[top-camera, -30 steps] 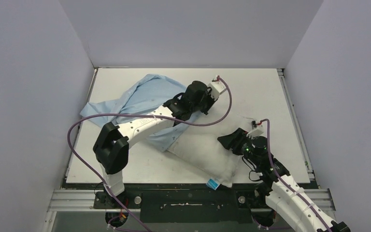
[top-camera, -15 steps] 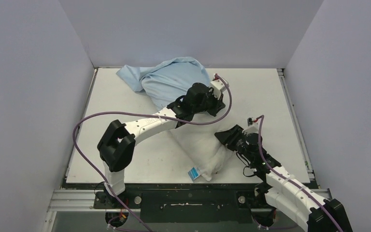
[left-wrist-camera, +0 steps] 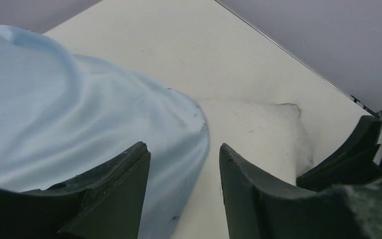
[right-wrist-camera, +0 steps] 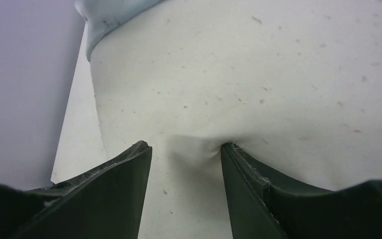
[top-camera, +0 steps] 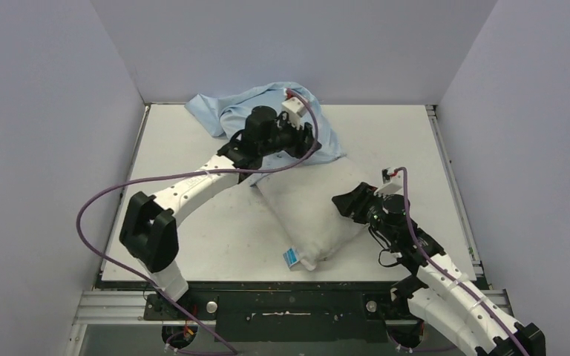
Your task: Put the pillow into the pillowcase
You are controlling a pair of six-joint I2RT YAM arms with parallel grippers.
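— Off-white fabric puckers between the fingers of the right hand (right-wrist-camera: 186, 147). Gripping?

— No, its fingers are open at the pillow (top-camera: 315, 208), which lies slantwise mid-bench (top-camera: 408, 141).

— And the left hand (left-wrist-camera: 184, 149)?

— Its fingers are apart, just above the light blue pillowcase (top-camera: 230, 111), which is draped over the pillow's far end.

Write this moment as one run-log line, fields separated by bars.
left fingers: open over pillowcase edge | right fingers: open at pillow | pillow: far end under pillowcase
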